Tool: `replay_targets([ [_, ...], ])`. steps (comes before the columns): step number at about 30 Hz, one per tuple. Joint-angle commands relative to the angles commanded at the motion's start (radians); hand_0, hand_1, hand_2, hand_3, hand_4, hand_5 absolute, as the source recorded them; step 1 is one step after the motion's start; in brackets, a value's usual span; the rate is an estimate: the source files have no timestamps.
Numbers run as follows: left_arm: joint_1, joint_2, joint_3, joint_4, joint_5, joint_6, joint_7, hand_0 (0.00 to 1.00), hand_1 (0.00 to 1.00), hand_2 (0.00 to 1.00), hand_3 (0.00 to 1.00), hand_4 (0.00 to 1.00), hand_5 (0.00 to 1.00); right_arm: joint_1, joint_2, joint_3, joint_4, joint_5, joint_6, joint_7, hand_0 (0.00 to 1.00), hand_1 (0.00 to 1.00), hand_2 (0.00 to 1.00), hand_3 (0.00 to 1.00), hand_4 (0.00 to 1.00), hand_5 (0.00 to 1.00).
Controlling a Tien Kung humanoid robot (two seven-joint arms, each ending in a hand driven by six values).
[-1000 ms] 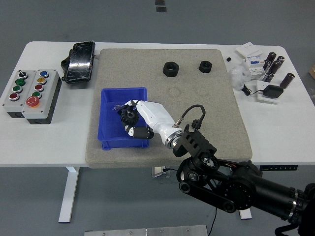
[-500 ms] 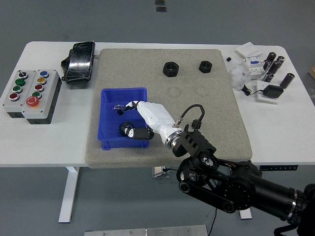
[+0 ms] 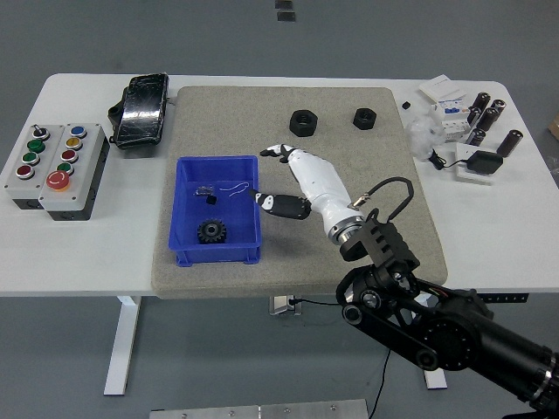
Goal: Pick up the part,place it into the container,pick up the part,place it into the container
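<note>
A black gear lies in the blue bin at the mat's left, along with a small black bit and a thin wire. Two black hex nuts rest at the far side of the mat. My right hand, white with dark fingertips, hovers just right of the bin with fingers spread and nothing held. The black arm behind it comes in from the lower right. No left arm shows.
A grey mat covers the table's middle. A button box and a black device sit at the left. Batteries, white boxes and a cable crowd the far right corner.
The right hand let go of the gear, which dropped into the bin. The hand then lifted out and moved right and away from the bin, fingers opening.
</note>
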Motion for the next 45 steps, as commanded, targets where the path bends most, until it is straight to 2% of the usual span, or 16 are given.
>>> replay_targets([
  [4, -0.002, -0.002, 0.003, 0.0, -0.006, 0.001, -0.002, 0.664, 0.632, 0.551, 0.602, 0.692, 0.361, -0.043, -0.049, 0.069, -0.022, -0.026, 0.023, -0.037, 0.61, 0.688, 0.742, 0.71, 0.78, 0.346],
  [5, -0.003, -0.003, 0.004, 0.0, -0.008, 0.001, -0.002, 0.664, 0.632, 0.551, 0.602, 0.692, 0.36, -0.053, -0.055, 0.071, -0.029, -0.025, 0.028, -0.041, 0.561, 0.677, 0.74, 0.707, 0.768, 0.33],
  [6, -0.004, -0.003, 0.005, 0.0, -0.009, 0.002, -0.003, 0.664, 0.632, 0.551, 0.602, 0.692, 0.36, -0.063, -0.059, 0.071, -0.035, -0.026, 0.031, -0.044, 0.561, 0.677, 0.74, 0.707, 0.768, 0.33],
  [15, -0.01, -0.009, 0.017, 0.0, -0.017, 0.001, -0.01, 0.664, 0.632, 0.551, 0.602, 0.693, 0.36, -0.11, -0.051, 0.055, -0.079, -0.081, 0.04, -0.06, 0.53, 0.66, 0.734, 0.7, 0.757, 0.32],
  [20, -0.011, -0.01, 0.025, 0.0, -0.024, 0.0, -0.014, 0.664, 0.632, 0.551, 0.602, 0.693, 0.361, -0.114, -0.061, 0.047, -0.1, -0.16, 0.079, -0.095, 0.513, 0.645, 0.726, 0.699, 0.756, 0.322],
  [22, -0.01, -0.01, 0.026, 0.0, -0.023, 0.0, -0.014, 0.664, 0.632, 0.551, 0.602, 0.693, 0.361, -0.115, -0.065, 0.041, -0.106, -0.172, 0.089, -0.101, 0.513, 0.645, 0.726, 0.699, 0.756, 0.322],
  [23, -0.01, -0.01, 0.026, 0.0, -0.023, 0.0, -0.014, 0.664, 0.631, 0.551, 0.602, 0.693, 0.36, -0.115, -0.067, 0.037, -0.109, -0.176, 0.093, -0.103, 0.49, 0.629, 0.695, 0.688, 0.702, 0.313],
  [28, -0.011, -0.01, 0.029, 0.0, -0.026, 0.0, -0.015, 0.664, 0.631, 0.551, 0.602, 0.693, 0.36, -0.112, -0.068, 0.021, -0.122, -0.18, 0.107, -0.107, 0.49, 0.629, 0.695, 0.688, 0.702, 0.313],
  [29, -0.012, -0.01, 0.03, 0.0, -0.027, 0.0, -0.015, 0.664, 0.631, 0.551, 0.602, 0.694, 0.362, -0.112, -0.068, 0.018, -0.125, -0.178, 0.107, -0.107, 0.453, 0.616, 0.659, 0.675, 0.522, 0.213],
  [34, -0.012, -0.01, 0.033, 0.0, -0.029, -0.001, -0.017, 0.664, 0.631, 0.551, 0.602, 0.694, 0.362, -0.11, -0.067, 0.008, -0.135, -0.169, 0.102, -0.102, 0.453, 0.616, 0.659, 0.675, 0.522, 0.213],
  [35, -0.012, -0.01, 0.034, 0.0, -0.03, -0.001, -0.018, 0.664, 0.631, 0.551, 0.603, 0.694, 0.361, -0.11, -0.067, 0.006, -0.136, -0.17, 0.099, -0.101, 0.449, 0.594, 0.589, 0.638, 0.4, 0.101],
  [40, -0.012, -0.01, 0.037, 0.0, -0.033, -0.001, -0.019, 0.664, 0.631, 0.551, 0.603, 0.694, 0.361, -0.108, -0.07, 0.0, -0.139, -0.174, 0.097, -0.102, 0.449, 0.594, 0.589, 0.638, 0.4, 0.101],
  [41, -0.012, -0.01, 0.038, 0.0, -0.033, -0.001, -0.019, 0.664, 0.631, 0.551, 0.603, 0.694, 0.362, -0.108, -0.07, -0.001, -0.14, -0.174, 0.096, -0.103, 0.47, 0.569, 0.533, 0.579, 0.262, 0.026],
  [45, -0.012, -0.01, 0.038, 0.0, -0.033, -0.001, -0.019, 0.664, 0.631, 0.551, 0.603, 0.694, 0.362, -0.108, -0.071, -0.007, -0.142, -0.176, 0.093, -0.103, 0.47, 0.569, 0.533, 0.579, 0.262, 0.026],
])
